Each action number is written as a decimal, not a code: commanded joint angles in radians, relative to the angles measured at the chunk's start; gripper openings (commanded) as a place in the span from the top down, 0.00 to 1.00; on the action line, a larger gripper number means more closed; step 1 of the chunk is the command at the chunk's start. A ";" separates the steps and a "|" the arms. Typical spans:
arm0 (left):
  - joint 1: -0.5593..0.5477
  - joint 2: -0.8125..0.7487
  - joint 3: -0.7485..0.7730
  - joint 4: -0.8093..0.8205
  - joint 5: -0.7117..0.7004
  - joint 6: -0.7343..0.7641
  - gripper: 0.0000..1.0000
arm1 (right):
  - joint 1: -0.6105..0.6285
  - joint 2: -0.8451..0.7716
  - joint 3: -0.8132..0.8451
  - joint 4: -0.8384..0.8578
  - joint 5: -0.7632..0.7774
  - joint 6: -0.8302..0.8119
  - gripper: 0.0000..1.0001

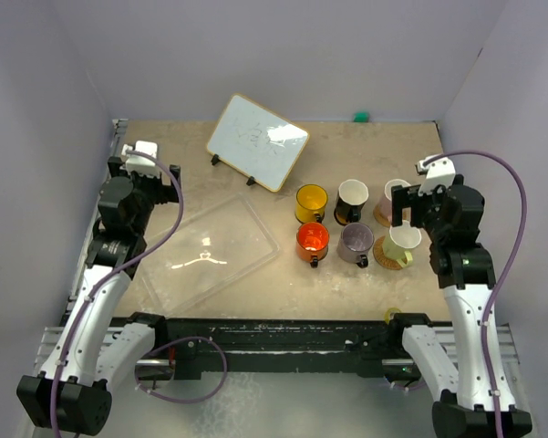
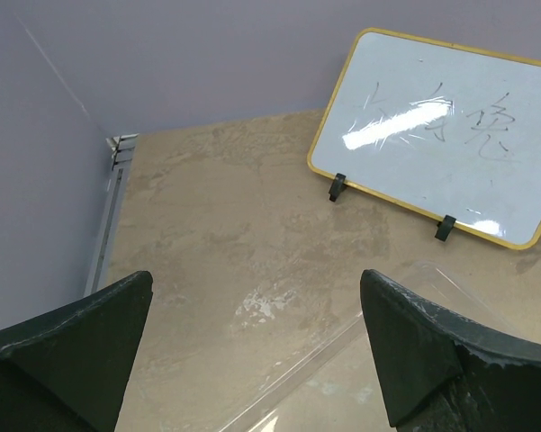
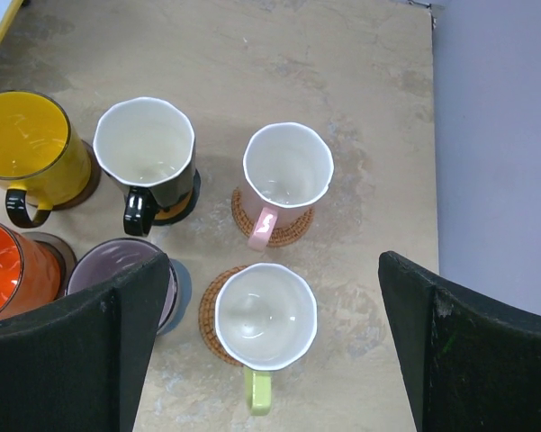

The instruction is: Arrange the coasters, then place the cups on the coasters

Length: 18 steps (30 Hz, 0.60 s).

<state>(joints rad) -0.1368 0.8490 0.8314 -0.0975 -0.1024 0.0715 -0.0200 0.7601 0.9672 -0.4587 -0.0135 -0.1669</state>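
Six cups stand in two rows at the right, each on a coaster. In the right wrist view the far row holds the yellow cup point(image 3: 22, 148), the black cup point(image 3: 146, 148) and the white-pink cup point(image 3: 287, 166). Nearer stand the orange-red cup point(image 3: 4, 270), the mauve cup point(image 3: 117, 265) and the pale yellow-green cup point(image 3: 265, 315). Tan woven coasters point(image 3: 293, 229) point(image 3: 207, 310) show under the last pair, and a blue-grey coaster point(image 3: 182, 288) under the mauve cup. My right gripper point(image 3: 272, 261) point(image 1: 408, 214) hangs open above the yellow-green cup point(image 1: 403, 242). My left gripper point(image 2: 256, 274) point(image 1: 155, 178) is open and empty at the far left.
A clear plastic tray point(image 1: 255, 205) point(image 2: 342, 346) lies left of the cups. A small whiteboard point(image 1: 255, 141) point(image 2: 441, 135) leans on clips at the back. A green object point(image 1: 360, 116) sits at the back wall. Purple walls close in left, right and behind.
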 commanded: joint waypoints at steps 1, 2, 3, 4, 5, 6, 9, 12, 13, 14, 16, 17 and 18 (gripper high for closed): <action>0.003 -0.042 0.008 0.023 -0.031 0.005 0.06 | -0.004 -0.024 -0.022 0.068 0.038 0.011 0.00; 0.004 -0.045 0.006 0.020 -0.032 0.008 0.06 | -0.003 -0.021 -0.023 0.065 0.037 0.010 0.00; 0.003 -0.045 0.005 0.019 -0.035 0.010 0.06 | -0.003 -0.017 -0.022 0.065 0.037 0.008 0.00; 0.003 -0.047 0.004 0.019 -0.034 0.011 0.06 | -0.003 -0.014 -0.022 0.066 0.037 0.007 0.00; 0.003 -0.048 0.001 0.018 -0.035 0.012 0.06 | -0.003 -0.011 -0.021 0.067 0.037 0.006 0.00; 0.003 -0.049 -0.001 0.019 -0.037 0.012 0.06 | -0.003 -0.009 -0.022 0.069 0.037 0.006 0.00; 0.005 -0.052 -0.004 0.016 -0.037 0.012 0.06 | -0.003 -0.002 -0.021 0.069 0.037 0.002 0.00; 0.007 -0.055 -0.009 0.015 -0.036 0.013 0.05 | -0.003 -0.004 -0.024 0.078 0.037 -0.006 0.00; 0.009 -0.056 -0.009 0.014 -0.034 0.014 0.05 | -0.003 -0.004 -0.024 0.078 0.035 -0.006 0.00; 0.009 -0.056 -0.011 0.013 -0.035 0.014 0.05 | -0.003 -0.005 -0.025 0.078 0.034 -0.006 0.00; 0.011 -0.059 -0.010 0.009 -0.028 0.016 0.05 | -0.003 -0.005 -0.024 0.075 0.030 -0.007 0.00; 0.012 -0.060 -0.011 0.006 -0.024 0.015 0.05 | -0.003 -0.007 -0.025 0.074 0.028 -0.007 0.00; 0.012 -0.061 -0.011 0.006 -0.023 0.015 0.05 | -0.003 -0.008 -0.025 0.074 0.026 -0.008 0.00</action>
<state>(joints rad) -0.1337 0.8070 0.8204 -0.1005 -0.1276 0.0727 -0.0200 0.7597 0.9421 -0.4347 0.0097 -0.1680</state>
